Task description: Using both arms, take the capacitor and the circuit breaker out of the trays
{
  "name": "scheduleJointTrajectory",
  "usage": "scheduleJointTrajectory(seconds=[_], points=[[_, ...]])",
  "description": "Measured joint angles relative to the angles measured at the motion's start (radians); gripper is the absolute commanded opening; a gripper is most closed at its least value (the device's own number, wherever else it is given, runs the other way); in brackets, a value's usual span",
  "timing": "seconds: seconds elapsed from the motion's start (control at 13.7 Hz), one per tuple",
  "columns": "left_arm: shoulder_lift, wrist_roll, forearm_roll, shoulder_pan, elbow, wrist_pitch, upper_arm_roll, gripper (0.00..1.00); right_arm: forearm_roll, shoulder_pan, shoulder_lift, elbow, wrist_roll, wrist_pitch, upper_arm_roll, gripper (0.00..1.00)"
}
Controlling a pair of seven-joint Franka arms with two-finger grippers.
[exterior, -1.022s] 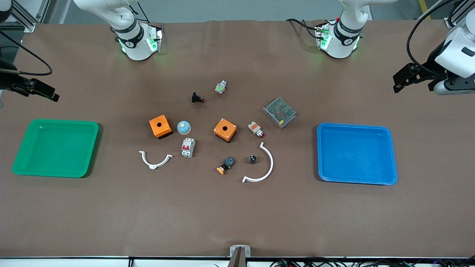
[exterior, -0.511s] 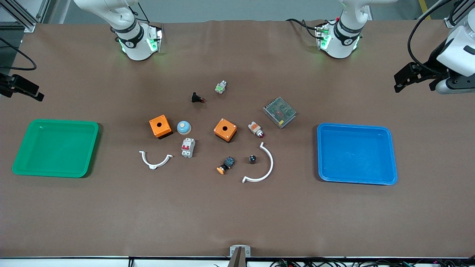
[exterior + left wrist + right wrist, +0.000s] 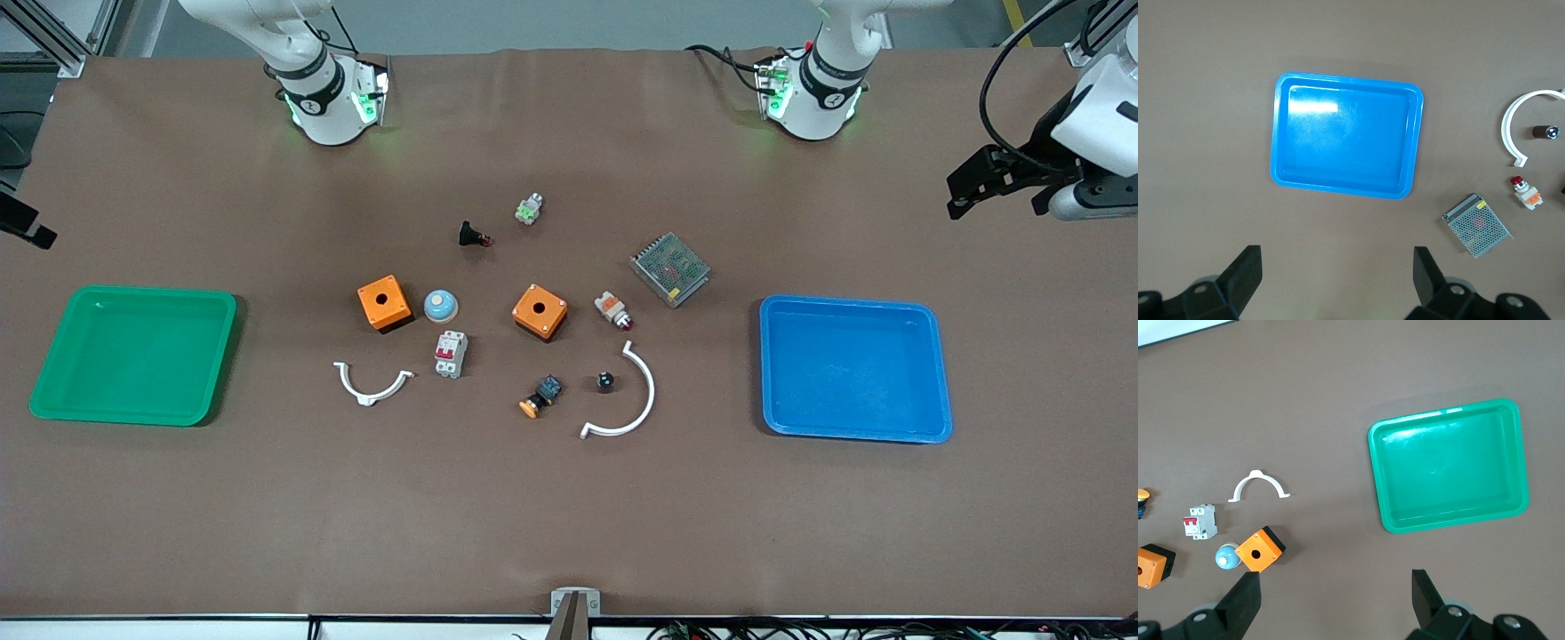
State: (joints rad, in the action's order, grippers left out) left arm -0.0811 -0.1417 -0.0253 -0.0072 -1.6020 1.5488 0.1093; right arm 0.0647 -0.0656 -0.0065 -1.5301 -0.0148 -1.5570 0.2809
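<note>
Breaker (image 3: 451, 353), a light-grey block with red levers, lies on the matte brown counter (image 3: 569, 516) near the front camera side of a domed blue button (image 3: 440, 306). Capacitor (image 3: 605, 381), a tiny black cylinder, sits inside a white plastic arc (image 3: 633, 397). No writing is legible. Left end effector (image 3: 1338, 277) hangs wide open and empty near the blue tray (image 3: 1280, 133); right end effector (image 3: 1337, 597), equally open and empty, near the green tray (image 3: 1378, 480).

White arms rise from round white bases (image 3: 326, 107) with black bands, green lights and black cables; gripper fingers (image 3: 1245, 270) are black.
</note>
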Motion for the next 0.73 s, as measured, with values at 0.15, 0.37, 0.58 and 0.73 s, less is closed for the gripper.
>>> scheduleJointTrajectory(seconds=[0.15,0.37,0.58,0.73], points=[[-0.003,0.000,0.000,0.000,0.006,0.000,0.000,1.00,0.001,0.000,0.001,0.003,0.000,0.000,-0.009,1.00],[-0.003,0.000,0.000,0.000,0.017,-0.001,0.000,1.00,0.000,-0.019,0.002,0.003,0.000,0.000,-0.025,1.00],[-0.003,0.000,0.000,0.000,0.017,-0.011,0.000,1.00,0.000,-0.026,0.004,0.004,-0.001,0.000,-0.026,1.00],[-0.003,0.000,0.000,-0.001,0.017,-0.012,0.000,1.00,0.000,-0.026,0.004,0.004,-0.005,0.000,-0.026,1.00]])
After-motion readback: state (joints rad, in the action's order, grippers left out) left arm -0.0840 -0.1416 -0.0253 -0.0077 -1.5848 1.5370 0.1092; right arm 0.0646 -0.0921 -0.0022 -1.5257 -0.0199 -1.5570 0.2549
